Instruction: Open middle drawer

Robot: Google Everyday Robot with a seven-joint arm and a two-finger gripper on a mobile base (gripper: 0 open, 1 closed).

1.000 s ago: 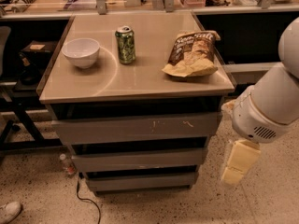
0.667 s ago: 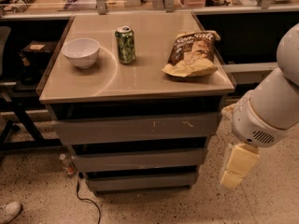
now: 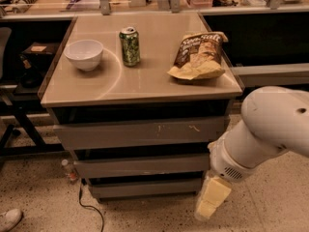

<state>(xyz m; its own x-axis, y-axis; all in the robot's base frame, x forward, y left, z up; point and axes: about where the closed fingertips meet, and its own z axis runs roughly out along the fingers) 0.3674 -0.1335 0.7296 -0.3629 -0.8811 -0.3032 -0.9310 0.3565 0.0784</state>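
The middle drawer [image 3: 140, 165] is a plain grey flat front, under the taller top front with pale scratch marks [image 3: 140, 132] and above the shortest bottom front [image 3: 145, 188]. All three fronts sit closed in the cabinet. My gripper [image 3: 211, 204] hangs low at the cabinet's right front corner, beside the bottom drawer's right end and just below the middle drawer's level. It touches no drawer. The white arm [image 3: 270, 124] reaches in from the right.
On the cabinet top [image 3: 96, 83] stand a white bowl [image 3: 84, 54], a green can [image 3: 130, 45] and a chip bag [image 3: 199, 55]. A cable [image 3: 89, 209] and a small bottle [image 3: 68, 170] lie on the floor at the left. A dark desk frame [image 3: 19, 124] stands left.
My arm and gripper have moved left and down, closer to the cabinet's right front corner. The drawers and the things on top have not moved.
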